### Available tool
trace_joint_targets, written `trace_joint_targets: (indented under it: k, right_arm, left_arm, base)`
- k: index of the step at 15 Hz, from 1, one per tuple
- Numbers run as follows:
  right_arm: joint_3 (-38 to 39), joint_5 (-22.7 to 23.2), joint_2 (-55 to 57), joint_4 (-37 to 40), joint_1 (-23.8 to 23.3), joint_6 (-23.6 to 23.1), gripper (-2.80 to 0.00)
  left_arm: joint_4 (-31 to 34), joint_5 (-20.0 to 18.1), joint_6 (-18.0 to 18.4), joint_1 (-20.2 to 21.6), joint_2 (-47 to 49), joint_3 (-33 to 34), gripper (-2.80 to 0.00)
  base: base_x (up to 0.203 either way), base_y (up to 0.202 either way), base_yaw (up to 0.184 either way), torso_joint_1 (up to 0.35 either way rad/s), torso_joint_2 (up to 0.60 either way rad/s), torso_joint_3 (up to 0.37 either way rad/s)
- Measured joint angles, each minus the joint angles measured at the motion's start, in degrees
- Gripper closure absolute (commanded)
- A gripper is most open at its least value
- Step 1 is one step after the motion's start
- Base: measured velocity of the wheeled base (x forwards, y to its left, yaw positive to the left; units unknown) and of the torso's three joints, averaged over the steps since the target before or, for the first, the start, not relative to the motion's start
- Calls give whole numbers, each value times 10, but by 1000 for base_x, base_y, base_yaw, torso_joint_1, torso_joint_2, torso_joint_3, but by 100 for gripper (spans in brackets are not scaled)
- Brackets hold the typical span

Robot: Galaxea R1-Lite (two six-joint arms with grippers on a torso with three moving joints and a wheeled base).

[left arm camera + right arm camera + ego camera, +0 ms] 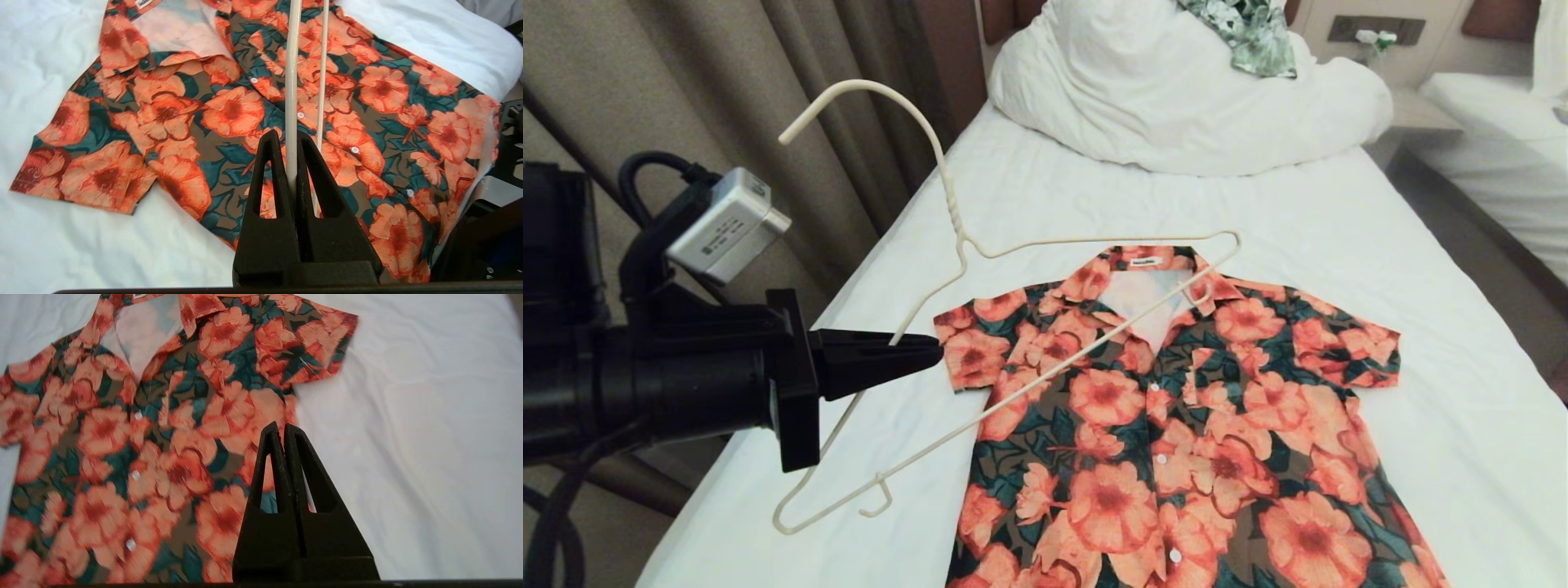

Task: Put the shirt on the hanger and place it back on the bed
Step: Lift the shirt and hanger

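The flowered shirt (1176, 425) lies flat and buttoned on the bed (1339, 245), collar toward the pillow end. My left gripper (934, 353) hovers by the shirt's left sleeve, shut on one slanted arm of the cream wire hanger (953, 206). The hanger is lifted and tilted, hook up and back, with its far corner over the open collar and its near corner low by the bed's edge. In the left wrist view the wire of the hanger (292, 81) runs out between the shut left gripper (288, 136) over the shirt (229, 110). My right gripper (282, 426), shut and empty, hangs above the shirt (163, 437) at its side edge below the sleeve.
A bunched white duvet (1176, 90) with a green-and-white leaf-print garment (1250, 33) on it fills the head of the bed. Beige curtains (727, 82) hang close on the left. A nightstand (1413, 114) and a second white bed (1503, 147) stand on the right.
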Motion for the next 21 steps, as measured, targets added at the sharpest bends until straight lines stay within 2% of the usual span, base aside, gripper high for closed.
trace_joint_targets:
  k: [4,7,12,15,19,20,21]
  right_arm:
    - [-125,-2,177,14,20,34,0]
    - [-228,-24,299,30,46,51,0]
    - [-430,-66,485,90,77,62,0]
    - [-552,-92,596,136,96,64,0]
    - [-687,-147,730,138,131,63,0]
    - [-702,-152,753,119,143,58,-29]
    - [-711,-154,773,98,155,48,-280]
  left_arm:
    - [-19,-14,2,26,10,1,0]
    - [-25,-21,3,60,31,-2,0]
    - [-25,-67,3,116,52,-18,0]
    - [-25,-68,4,124,55,-20,0]
    - [-25,-68,4,126,56,-21,0]
    - [-25,-68,4,126,56,-21,0]
    - [-25,-68,4,126,56,-21,0]
  base:
    - [0,0,0,0,0,0]
    - [0,0,0,0,0,0]
    - [0,0,0,0,0,0]
    - [0,0,0,0,0,0]
    - [0,0,0,0,0,0]
    - [0,0,0,0,0,0]
    - [0,0,0,0,0,0]
